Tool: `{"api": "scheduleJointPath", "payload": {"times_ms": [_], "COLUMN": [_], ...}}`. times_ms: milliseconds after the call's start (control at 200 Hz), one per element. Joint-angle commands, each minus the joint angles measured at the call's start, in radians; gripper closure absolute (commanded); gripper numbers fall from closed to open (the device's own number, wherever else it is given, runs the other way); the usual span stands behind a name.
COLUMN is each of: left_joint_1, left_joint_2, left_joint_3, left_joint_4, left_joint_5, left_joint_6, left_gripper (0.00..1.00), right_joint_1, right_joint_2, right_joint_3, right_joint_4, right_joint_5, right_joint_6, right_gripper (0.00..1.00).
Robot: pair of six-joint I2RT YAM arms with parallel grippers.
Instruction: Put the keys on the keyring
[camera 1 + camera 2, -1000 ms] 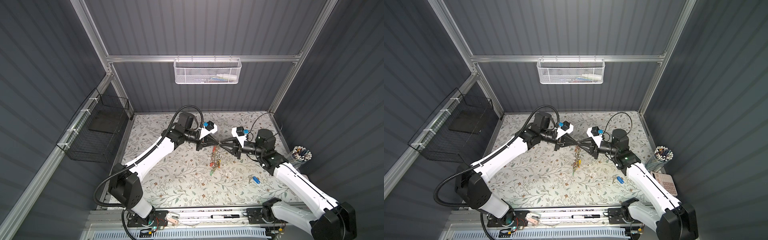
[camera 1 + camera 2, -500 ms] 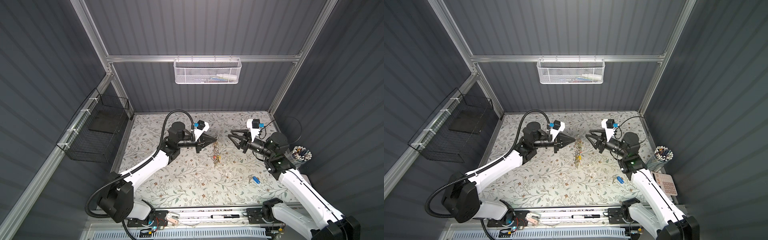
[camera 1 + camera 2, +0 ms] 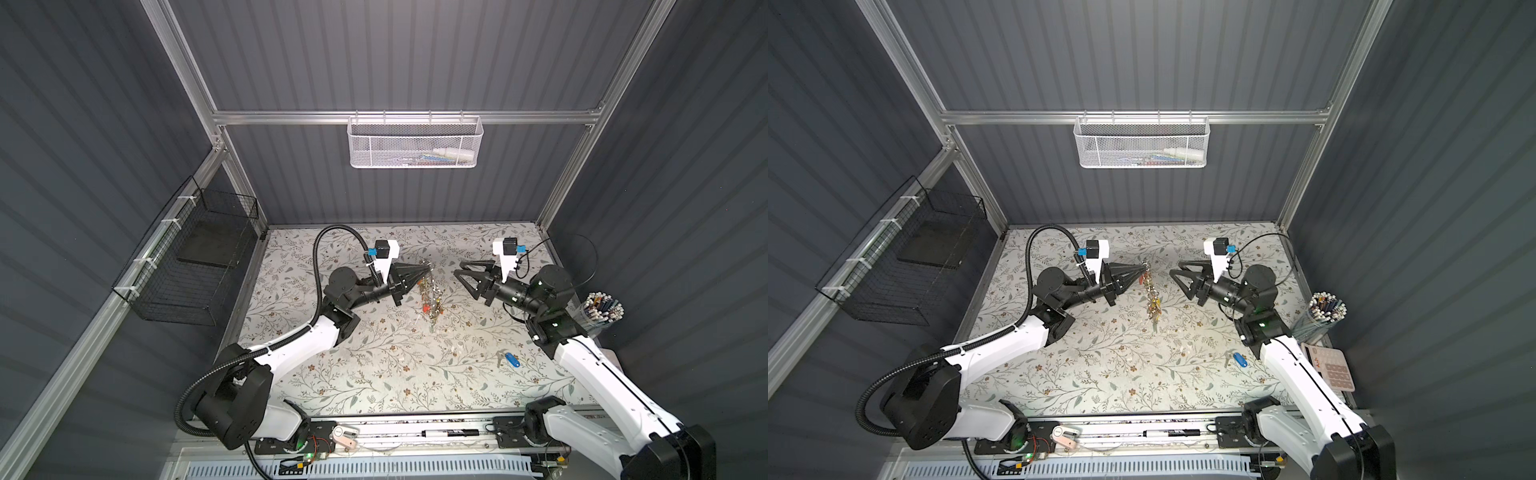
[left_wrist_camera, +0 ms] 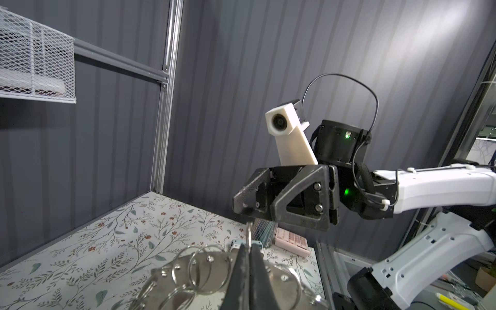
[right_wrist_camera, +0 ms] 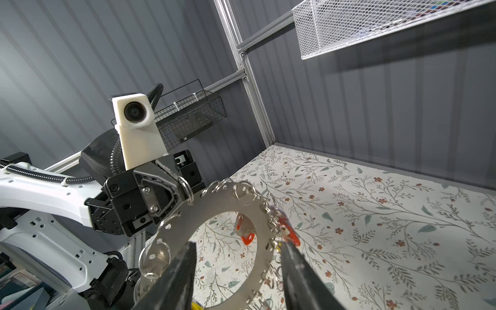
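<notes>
Keys (image 3: pixel 512 360) on a blue tag lie flat on the floral worktop (image 3: pixel 374 374) at the near right. They are just beside the right arm's white forearm and well apart from both sets of jaws.

The keyring (image 3: pixel 428 291) hangs over the middle of the worktop, toward the far side. It is seen edge-on in both top views, with coloured tags dangling under it. The left gripper (image 3: pixel 424 271) reaches in level from the left, elbow low, its jaws closed on the keyring (image 5: pixel 236 201) at the rim among the split rings. The right gripper (image 3: pixel 463 282) faces it from the right, also level. Its jaws are parted and hold nothing, and a strip of worktop shows between them and the keyring.

A white mesh basket (image 3: pixel 415 143) on the far wall rail holds a white bottle-like item and other things too blurred to name. A black wire basket (image 3: pixel 187 266) on the left wall holds a dark flat slab. At the right edge a clear cup (image 3: pixel 600 311) is packed with pens, with a pink calculator (image 3: pixel 1329 365) just nearer.

Walls close the left, far and right edges. The widest open worktop lies near centre and near left.
</notes>
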State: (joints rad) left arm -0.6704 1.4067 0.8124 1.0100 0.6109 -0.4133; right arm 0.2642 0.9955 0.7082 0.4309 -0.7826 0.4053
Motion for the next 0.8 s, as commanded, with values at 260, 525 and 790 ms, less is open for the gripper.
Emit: {"api": "scheduleJointPath", "payload": {"times_ms": [260,525,790], "left_joint_1": [-0.036,-0.040,-0.047], "left_joint_2": [0.047,0.080,0.108], "left_joint_3": [-0.057,-0.055,-0.044], "left_joint_4": [0.365,0.411,0.414], "left_joint_5": [-0.113,-0.110,-0.094], "left_joint_6": [-0.097,-0.116,-0.114], "left_gripper": [1.00,1.00,1.00], "right_joint_1": [0.001,0.027,0.067], "right_joint_2": [0.054,0.071,0.106], "right_joint_3": [0.002,0.028,0.082], "right_joint_4": [0.181,0.192,0.170], "right_joint_5": [-0.110,-0.150,-0.176], "right_joint_6": [0.089,0.084,0.064], "right_gripper": [0.47,0.48,0.49]}}
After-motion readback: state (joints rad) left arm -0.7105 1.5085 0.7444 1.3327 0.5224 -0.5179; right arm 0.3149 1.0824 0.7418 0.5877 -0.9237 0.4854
